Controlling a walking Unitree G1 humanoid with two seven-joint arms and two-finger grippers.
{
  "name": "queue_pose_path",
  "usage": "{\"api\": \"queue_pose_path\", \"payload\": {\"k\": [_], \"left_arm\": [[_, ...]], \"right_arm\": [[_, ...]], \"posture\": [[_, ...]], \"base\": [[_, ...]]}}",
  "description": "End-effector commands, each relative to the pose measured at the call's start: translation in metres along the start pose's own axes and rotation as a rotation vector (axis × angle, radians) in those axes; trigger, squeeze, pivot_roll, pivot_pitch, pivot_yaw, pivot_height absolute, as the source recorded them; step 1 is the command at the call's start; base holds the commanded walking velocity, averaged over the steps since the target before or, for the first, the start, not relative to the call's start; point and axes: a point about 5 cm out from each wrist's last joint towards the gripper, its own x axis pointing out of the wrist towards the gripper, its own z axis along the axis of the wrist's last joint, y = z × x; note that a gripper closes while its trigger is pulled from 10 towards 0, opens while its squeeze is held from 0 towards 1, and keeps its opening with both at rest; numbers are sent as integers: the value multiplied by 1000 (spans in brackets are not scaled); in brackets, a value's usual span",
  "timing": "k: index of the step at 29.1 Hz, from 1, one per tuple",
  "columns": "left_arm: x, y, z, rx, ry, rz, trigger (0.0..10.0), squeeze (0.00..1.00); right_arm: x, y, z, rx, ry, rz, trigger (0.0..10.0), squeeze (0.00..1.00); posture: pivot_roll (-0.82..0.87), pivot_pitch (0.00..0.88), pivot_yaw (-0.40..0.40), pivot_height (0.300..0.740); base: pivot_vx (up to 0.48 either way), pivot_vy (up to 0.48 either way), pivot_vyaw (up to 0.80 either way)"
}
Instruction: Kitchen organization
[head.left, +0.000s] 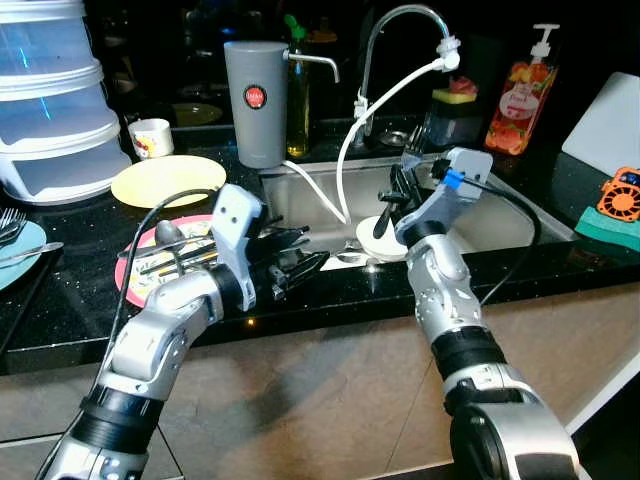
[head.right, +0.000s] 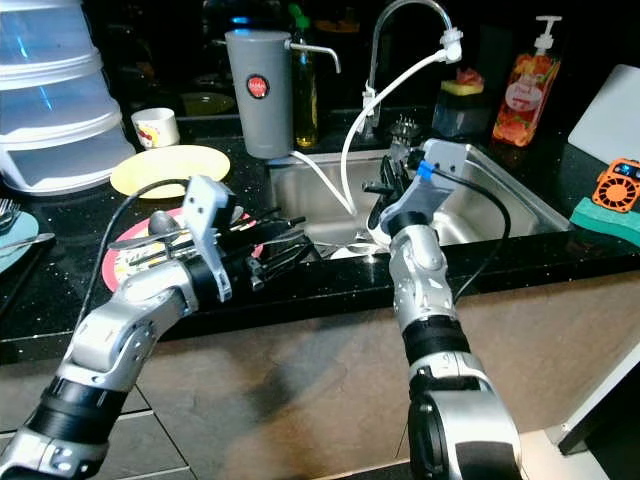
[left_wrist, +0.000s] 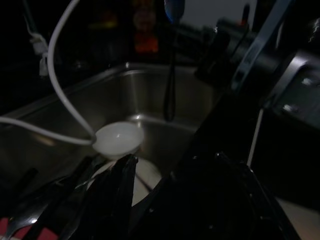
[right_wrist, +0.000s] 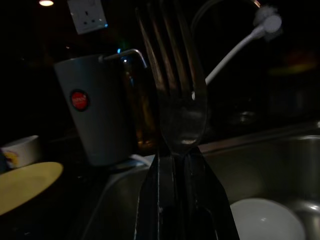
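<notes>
- Surface: black speckled worktop (head.left: 330, 290) with a stainless sink (head.left: 300, 190) let into it; the room behind is dark, with a curved tap (head.left: 400, 20) and a white hose (head.left: 350, 150) hanging into the basin.
- Right hand (right_wrist: 172, 150): closed on a metal fork (right_wrist: 175, 100), tines upright — held above the sink's front part, the grey jug (head.left: 256, 100) beyond it.
- Fork: four tines, silver, clean-looking, clamped by the neck between the two fingers.
- Left hand (head.left: 300, 265): at the sink's front rim, fingers pointing toward the basin; it is open.
- Just behind the left hand lies a pink plate (head.left: 135, 270) carrying cutlery; a yellow plate (head.left: 165, 180) sits farther back.
- A white dish (head.left: 375, 240) rests on the sink floor, below the right hand.
- Edges: the worktop's front edge runs just under both wrists; the basin ahead of the hands has open room — only hose, two dishes and some cutlery occupy it.
</notes>
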Motion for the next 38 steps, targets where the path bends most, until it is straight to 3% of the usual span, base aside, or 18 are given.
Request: {"api": "queue_pose_path", "payload": {"k": [1,11,12,13,14,25,38], "left_arm": [[3,-1,0,20,9,-3,10000,0],[-1,1,-1,28,33,1,10000,0],[-1,3,0,17,25,11,10000,0],[-1,3,0,17,25,11,10000,0],[0,6,2,7,10,26,10000,0],[-1,20,6,60,11,93,10000,0],[8,22,6,122,20,96,10000,0]], "right_arm": [[3,6,2,-32,-23,12,0,0],[6,25,-11,-83,43,106,78,0],[6,32,-17,-54,103,150,4588,0],[6,32,-17,-54,103,150,4588,0],[7,37,-20,-39,135,186,10000,0],[7,44,-22,-72,151,235,10000,0],[2,33,-30,-98,205,241,10000,0]], "posture": [[92,21,6,740],[103,51,-8,740],[103,62,-11,740],[103,62,-11,740],[103,74,-16,740],[83,93,-8,740],[50,118,23,740]], "base": [[0,0,0],[0,0,0],[0,0,0],[0,0,0],[0,0,0],[0,0,0],[0,0,0]]}}
